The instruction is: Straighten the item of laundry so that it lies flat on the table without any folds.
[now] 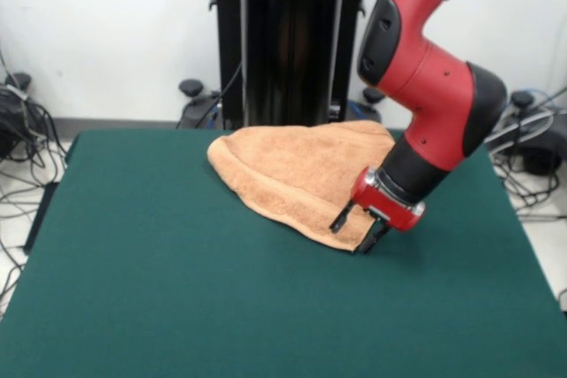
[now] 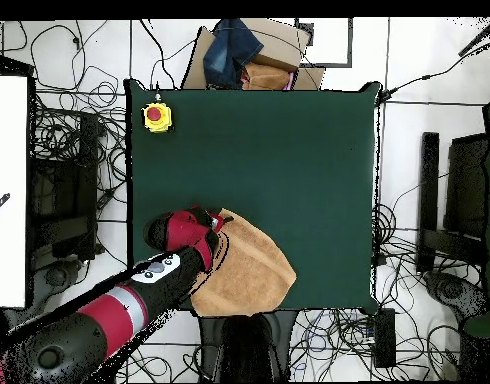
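The orange-tan towel [image 1: 301,170] lies bunched and folded over itself on the far part of the green table [image 1: 177,263]. Its rounded fold faces left and a corner points toward the near right. My gripper [image 1: 357,230] hangs from the red arm right at that corner. It is open, one finger on each side of the towel's edge, low to the table. From above, the towel [image 2: 247,272] sits near the table's [image 2: 289,150] bottom edge. The gripper [image 2: 217,222] is at its upper left corner there, and the arm covers the towel's left side.
A yellow box with a red button [image 2: 157,117] stands on the table's upper left corner in the overhead view. A cardboard box with blue cloth [image 2: 244,55] sits beyond the top edge. Cables lie on the floor all around the table.
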You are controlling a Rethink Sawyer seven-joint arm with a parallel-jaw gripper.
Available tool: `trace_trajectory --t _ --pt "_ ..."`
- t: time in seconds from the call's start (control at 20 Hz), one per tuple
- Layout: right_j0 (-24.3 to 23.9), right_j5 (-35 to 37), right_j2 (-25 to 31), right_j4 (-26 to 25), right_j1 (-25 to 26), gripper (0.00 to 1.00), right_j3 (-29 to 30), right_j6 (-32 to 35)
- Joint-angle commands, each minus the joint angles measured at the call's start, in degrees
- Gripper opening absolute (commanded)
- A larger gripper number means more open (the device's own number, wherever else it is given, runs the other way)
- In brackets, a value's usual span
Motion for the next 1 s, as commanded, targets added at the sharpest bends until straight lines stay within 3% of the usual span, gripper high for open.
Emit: trace_trajectory --t 0.05,1.0 --pt "-0.24 4.29 3.58 0.92 1.36 1.0 -3.67 12.99" --pt "-1.59 3.69 4.03 -0.66 -0.19 1.0 -2.38 10.97"
